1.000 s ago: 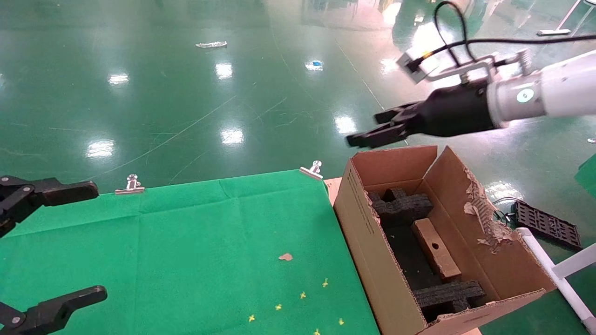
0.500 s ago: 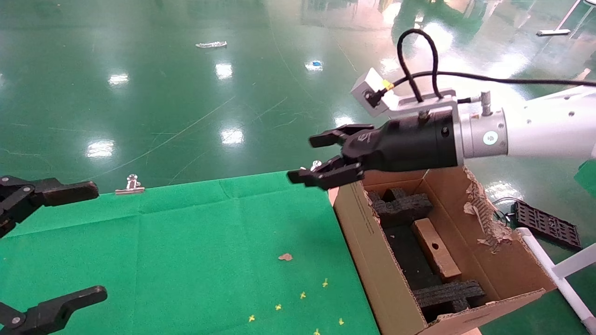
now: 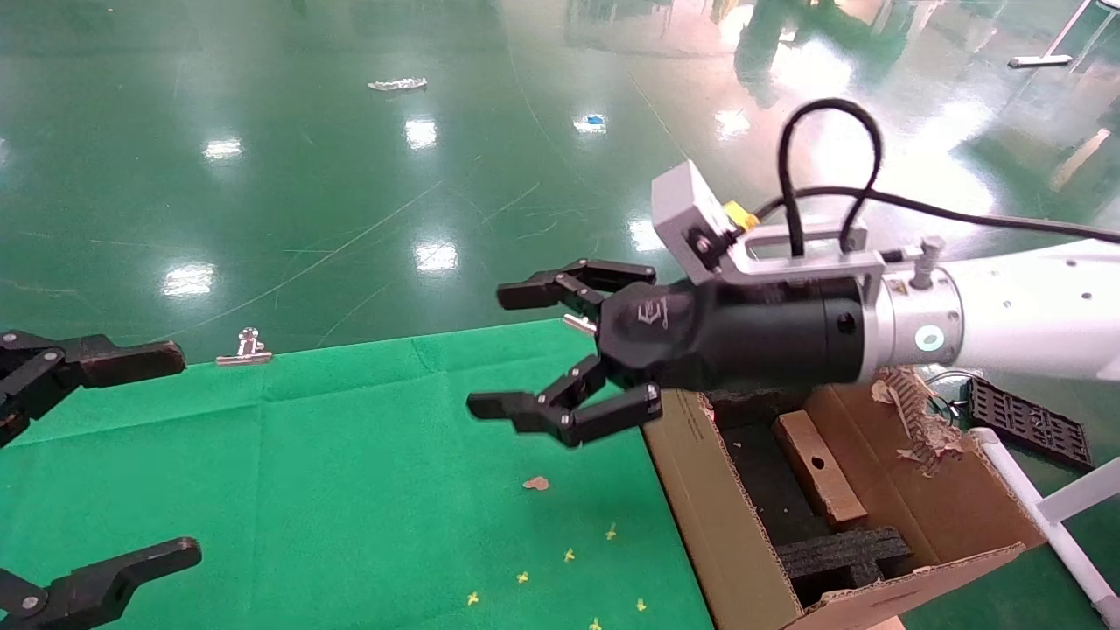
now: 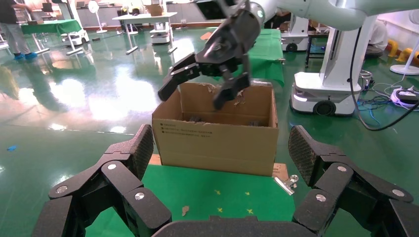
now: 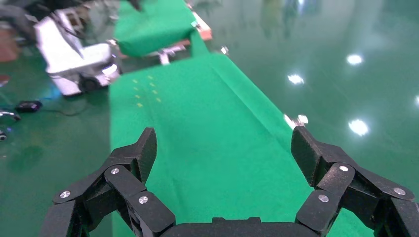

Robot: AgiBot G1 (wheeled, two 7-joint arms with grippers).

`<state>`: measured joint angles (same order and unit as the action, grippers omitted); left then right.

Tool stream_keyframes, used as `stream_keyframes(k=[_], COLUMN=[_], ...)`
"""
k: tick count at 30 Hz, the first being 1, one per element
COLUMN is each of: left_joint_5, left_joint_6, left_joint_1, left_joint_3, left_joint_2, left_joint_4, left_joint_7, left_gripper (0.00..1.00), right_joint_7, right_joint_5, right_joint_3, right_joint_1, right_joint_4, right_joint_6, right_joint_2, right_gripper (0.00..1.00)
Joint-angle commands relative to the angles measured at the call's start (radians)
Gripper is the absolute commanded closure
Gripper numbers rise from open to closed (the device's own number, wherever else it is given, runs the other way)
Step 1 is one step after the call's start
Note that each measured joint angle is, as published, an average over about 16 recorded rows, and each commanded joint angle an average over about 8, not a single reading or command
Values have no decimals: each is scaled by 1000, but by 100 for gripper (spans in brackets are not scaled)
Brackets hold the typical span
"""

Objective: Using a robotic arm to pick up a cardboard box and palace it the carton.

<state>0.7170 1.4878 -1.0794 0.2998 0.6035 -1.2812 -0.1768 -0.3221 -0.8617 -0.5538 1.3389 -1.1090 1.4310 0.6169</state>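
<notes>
The small cardboard box (image 3: 818, 468) lies inside the carton (image 3: 726, 525) on black foam (image 3: 840, 553), its round hole facing up. The carton stands at the table's right end and also shows in the left wrist view (image 4: 217, 143), where the box is hidden. My right arm (image 3: 1024, 324) reaches left across the carton's far-left corner. Its gripper (image 3: 503, 350) is open and empty above the green cloth, seen too in the left wrist view (image 4: 192, 98) and its own view (image 5: 225, 143). My left gripper (image 3: 188, 452) is open and empty at the far left (image 4: 221, 148).
Green cloth (image 3: 350, 490) covers the table, held by metal clips (image 3: 245, 347). A brown scrap (image 3: 536, 483) and small yellow marks (image 3: 569, 555) lie on it. A black tray (image 3: 1028, 420) and a white frame (image 3: 1063, 516) are right of the carton.
My right arm has swung from above the carton's far edge leftward and nearer, out over the green cloth, and its fingers have stayed wide open. The left gripper has not moved.
</notes>
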Motion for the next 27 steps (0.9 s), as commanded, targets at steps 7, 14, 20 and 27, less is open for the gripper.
stream_keyframes(k=[7,14,20,27], left_joint_5=[0,-1,-1,-1], left_joint_6=[0,0,-1,-1], left_joint_1=[0,0,0,0], left_joint_3=[0,1,1,1], left_joint_2=[0,0,0,0], left_joint_4=[0,0,0,0], left_joint_7=[0,0,0,0], left_gripper=[0,0,0,0], right_joint_7=[82,138,147,141], right_joint_5=[80,137,153,144], right_joint_3=[168,287,315,297], right_joint_1=[-162,-278,-306,-288], right_joint_4=[-107,-183,-200,-189], right_joint_6=[40,67,74,70], right_joint_2=[-3,-5,-6,-6], right_gripper=[0,0,0,0])
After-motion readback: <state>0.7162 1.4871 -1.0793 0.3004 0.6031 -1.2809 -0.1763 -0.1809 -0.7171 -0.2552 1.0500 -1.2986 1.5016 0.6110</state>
